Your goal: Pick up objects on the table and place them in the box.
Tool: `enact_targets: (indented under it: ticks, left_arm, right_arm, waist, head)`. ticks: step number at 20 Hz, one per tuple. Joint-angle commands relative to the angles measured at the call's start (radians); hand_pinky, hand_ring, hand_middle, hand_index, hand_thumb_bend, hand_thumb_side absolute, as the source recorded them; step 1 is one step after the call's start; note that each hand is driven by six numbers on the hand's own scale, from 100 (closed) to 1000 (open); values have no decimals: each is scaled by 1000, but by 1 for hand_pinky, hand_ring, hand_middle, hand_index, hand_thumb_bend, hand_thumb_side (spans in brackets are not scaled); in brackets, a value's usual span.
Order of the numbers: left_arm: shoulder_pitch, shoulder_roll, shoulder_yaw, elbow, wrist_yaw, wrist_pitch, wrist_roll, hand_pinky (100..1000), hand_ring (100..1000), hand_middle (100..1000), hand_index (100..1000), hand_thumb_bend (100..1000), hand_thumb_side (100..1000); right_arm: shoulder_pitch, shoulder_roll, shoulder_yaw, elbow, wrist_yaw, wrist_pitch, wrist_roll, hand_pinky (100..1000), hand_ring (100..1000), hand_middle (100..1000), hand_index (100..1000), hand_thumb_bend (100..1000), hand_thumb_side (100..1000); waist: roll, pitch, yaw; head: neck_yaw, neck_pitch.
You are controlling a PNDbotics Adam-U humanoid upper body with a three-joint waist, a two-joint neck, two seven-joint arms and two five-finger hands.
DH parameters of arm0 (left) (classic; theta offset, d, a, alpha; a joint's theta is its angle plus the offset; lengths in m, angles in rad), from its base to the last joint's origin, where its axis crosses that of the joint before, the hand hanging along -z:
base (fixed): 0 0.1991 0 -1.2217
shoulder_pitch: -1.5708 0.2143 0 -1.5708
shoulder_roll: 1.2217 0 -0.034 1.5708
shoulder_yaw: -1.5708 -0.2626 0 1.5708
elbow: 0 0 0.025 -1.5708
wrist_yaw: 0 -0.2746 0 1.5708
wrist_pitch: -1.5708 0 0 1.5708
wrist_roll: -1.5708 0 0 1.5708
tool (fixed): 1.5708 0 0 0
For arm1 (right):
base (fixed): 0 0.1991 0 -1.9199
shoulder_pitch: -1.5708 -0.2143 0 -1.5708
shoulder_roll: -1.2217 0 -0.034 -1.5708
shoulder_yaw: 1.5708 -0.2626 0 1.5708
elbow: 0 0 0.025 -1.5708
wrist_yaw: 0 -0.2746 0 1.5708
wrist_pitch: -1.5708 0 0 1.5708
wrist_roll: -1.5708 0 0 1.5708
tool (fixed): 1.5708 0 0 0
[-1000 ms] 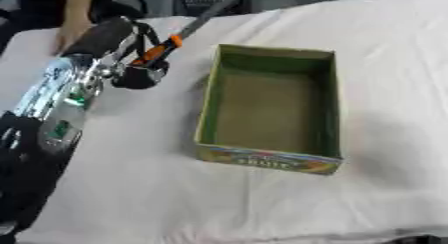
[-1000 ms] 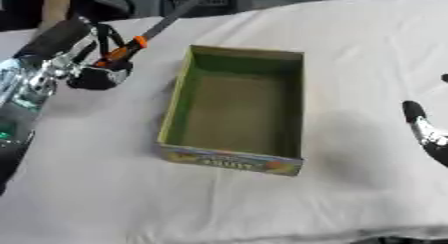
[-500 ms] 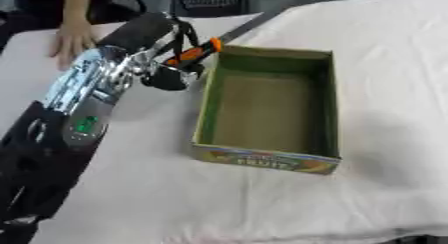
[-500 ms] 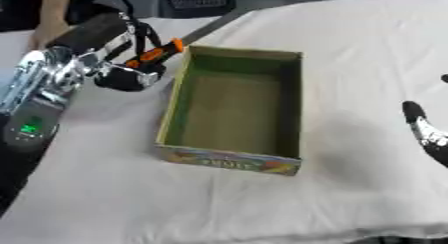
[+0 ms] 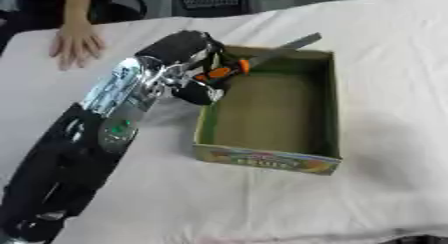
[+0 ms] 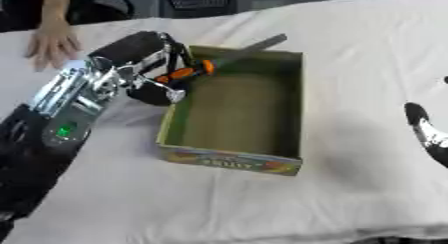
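Observation:
My left hand [image 5: 188,70] is shut on a tool with an orange and black handle and a long grey blade [image 5: 262,55]. It holds the tool over the far left corner of the green cardboard box [image 5: 331,105], blade pointing to the far right above the far wall. The box stands open in the middle of the white cloth, and its floor looks bare. Of my right hand [image 6: 426,130] only dark fingers show at the right edge of the right eye view, well above the cloth.
A person's bare hand [image 5: 74,43] rests flat on the cloth at the far left. The white tablecloth [image 5: 262,203] covers the table. Dark objects stand beyond the far edge.
My left arm has carried the tool to the right, from over the cloth left of the box to over the box's far left corner. The right hand has stayed put.

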Motion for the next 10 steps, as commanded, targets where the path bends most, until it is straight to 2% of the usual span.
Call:
enact_targets:
  ticks: [1, 7, 8, 9, 10]
  left_arm:
    - [-18, -11, -15, 21, 3, -18, -3, 100, 100, 167, 259, 236, 215]
    - [-13, -24, -42, 64, 4, -40, -8, 100, 100, 181, 273, 217, 226]
    - [-11, -25, -44, 67, 6, -42, -9, 100, 124, 217, 310, 224, 245]
    - [-9, -25, -48, 70, 9, -46, -13, 100, 208, 308, 399, 305, 297]
    - [-8, -25, -50, 71, 14, -51, -21, 123, 257, 355, 447, 387, 343]
  right_arm:
    - [-2, -21, -3, -21, -5, -3, 4, 560, 636, 701, 754, 499, 629]
    - [-2, -20, -3, -21, -6, -3, 7, 560, 636, 701, 754, 498, 629]
    - [-2, -20, -3, -21, -6, -3, 7, 560, 636, 701, 754, 498, 629]
    - [-3, -20, -3, -21, -6, -3, 7, 560, 636, 701, 754, 498, 629]
    - [-3, -20, -3, -21, -6, -3, 7, 560, 636, 701, 754, 498, 629]
  waist:
    - [-7, -15, -3]
    - [-7, -14, -4]
    - [-7, -14, -4]
    - [-7, -14, -4]
    - [-7, -14, -4]
  head:
    - [7, 0]
    - [8, 0]
    - [8, 0]
    - [8, 0]
    - [8, 0]
